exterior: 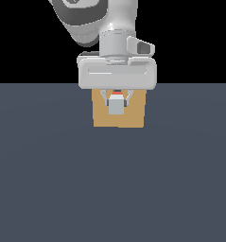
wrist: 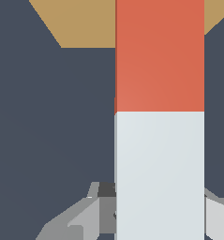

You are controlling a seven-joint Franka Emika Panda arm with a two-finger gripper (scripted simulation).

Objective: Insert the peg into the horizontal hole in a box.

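Observation:
In the exterior view the tan box (exterior: 133, 118) stands on the dark floor, its upper part covered by my hand. My gripper (exterior: 116, 100) is shut on the peg (exterior: 116, 107), whose white end faces the camera with a sliver of red-orange above it. The peg points straight at the box face. In the wrist view the peg (wrist: 159, 117) runs lengthwise, white portion near the fingers (wrist: 80, 215), red-orange portion reaching over the box (wrist: 80, 23). The hole is hidden behind the peg and hand.
A flat dark grey-blue floor (exterior: 48, 179) surrounds the box on all sides. Nothing else stands on it.

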